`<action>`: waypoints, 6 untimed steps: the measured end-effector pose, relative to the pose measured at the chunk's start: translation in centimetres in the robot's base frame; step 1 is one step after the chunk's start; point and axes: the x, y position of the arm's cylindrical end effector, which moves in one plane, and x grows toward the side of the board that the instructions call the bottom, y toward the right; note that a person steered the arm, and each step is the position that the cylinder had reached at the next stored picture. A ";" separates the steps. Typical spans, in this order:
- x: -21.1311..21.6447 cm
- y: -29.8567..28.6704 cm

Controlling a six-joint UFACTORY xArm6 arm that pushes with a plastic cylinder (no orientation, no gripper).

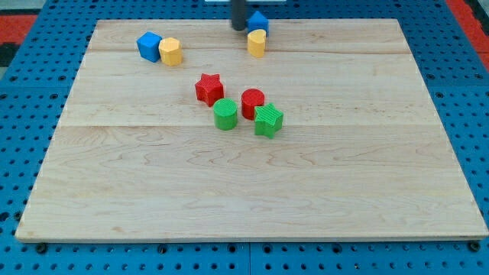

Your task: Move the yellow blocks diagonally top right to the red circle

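My tip (pixel 239 28) stands just left of blue block (pixel 259 21), behind yellow block (pixel 257 43).

A blue cube (pixel 148 46) sits near the tabletop's (pixel 344 191) top left corner. A second blue block (pixel 259 21), its shape hard to tell, lies at the top edge near the middle. Around the tabletop's middle, slightly toward the top, a red star (pixel 208 88) stands at the left of a small cluster. A green cylinder (pixel 225 114) lies just below and right of it, and a green star (pixel 268 121) lies a little further right. The tabletop is pale wood, resting on a blue perforated surface (pixel 30 137).
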 end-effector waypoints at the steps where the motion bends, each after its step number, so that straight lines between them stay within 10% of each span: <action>1: 1.3 6.3; 6: -0.3 12.4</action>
